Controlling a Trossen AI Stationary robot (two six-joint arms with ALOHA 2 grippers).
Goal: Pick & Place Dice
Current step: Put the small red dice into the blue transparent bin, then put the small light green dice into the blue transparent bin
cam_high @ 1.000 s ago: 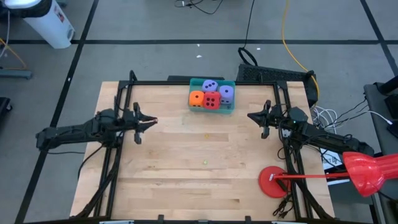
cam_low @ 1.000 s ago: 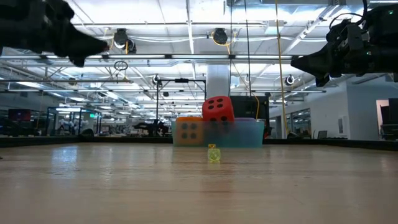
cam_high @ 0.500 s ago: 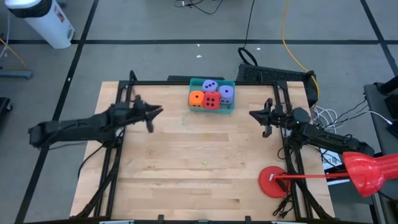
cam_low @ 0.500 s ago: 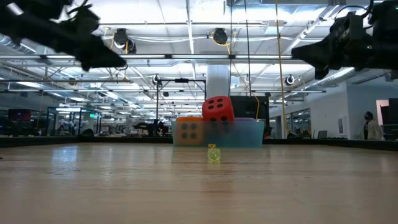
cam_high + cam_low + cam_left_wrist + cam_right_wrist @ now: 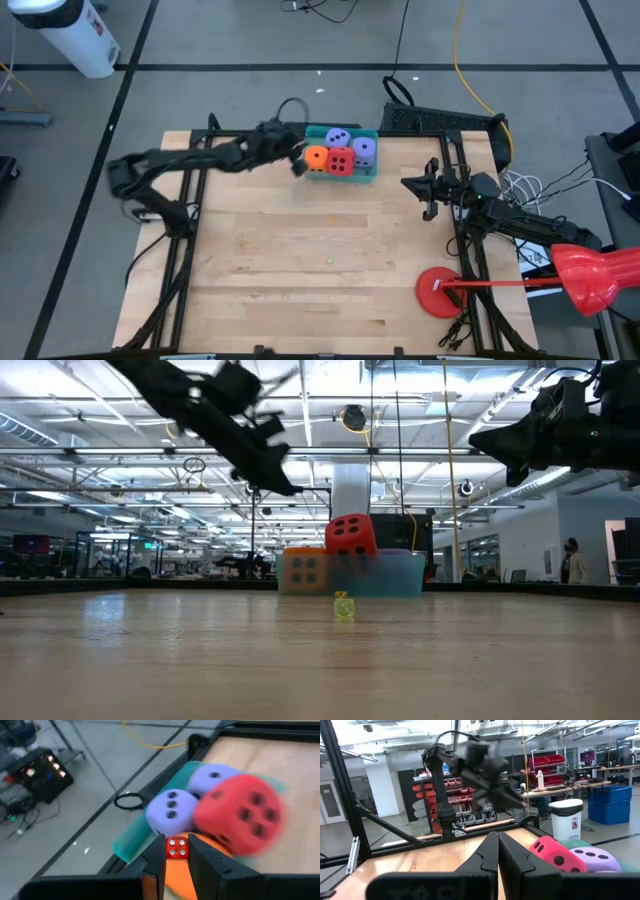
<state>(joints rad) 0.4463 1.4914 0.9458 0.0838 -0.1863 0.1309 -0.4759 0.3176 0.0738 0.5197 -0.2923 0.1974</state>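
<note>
A teal bin [image 5: 372, 170] stands at the table's far middle. In it sit an orange die [image 5: 316, 157], a red die [image 5: 341, 160] and two purple dice [image 5: 338, 137] [image 5: 365, 150]. My left gripper [image 5: 298, 163] hangs just left of the bin, above table height, shut on a tiny red die with white pips [image 5: 176, 847]. In the left wrist view the red die [image 5: 240, 815] and a purple die [image 5: 171, 812] fill the picture beyond it. My right gripper [image 5: 408, 184] waits shut at the table's right side. My left gripper pinches the tiny red die's two opposite sides [image 5: 176, 854] between its two fingertips [image 5: 159, 852]. The fingers slant downward from the table's left toward the bin. The tiny die is lifted clear of the table, right in front of the orange die [image 5: 215, 845]; whether they touch I cannot tell.
A tiny yellow-green die [image 5: 343, 607] lies on the bare wood in the table's middle. A flat red disc [image 5: 440, 292] lies at the near right, with a red tool [image 5: 590, 275] beyond the edge. Black frame rails run along both sides.
My left gripper has swung from the table's left side toward the far edge and rightward, sinking a little and tipping downward, and now hangs beside the teal bin. It has kept shut on the way.
</note>
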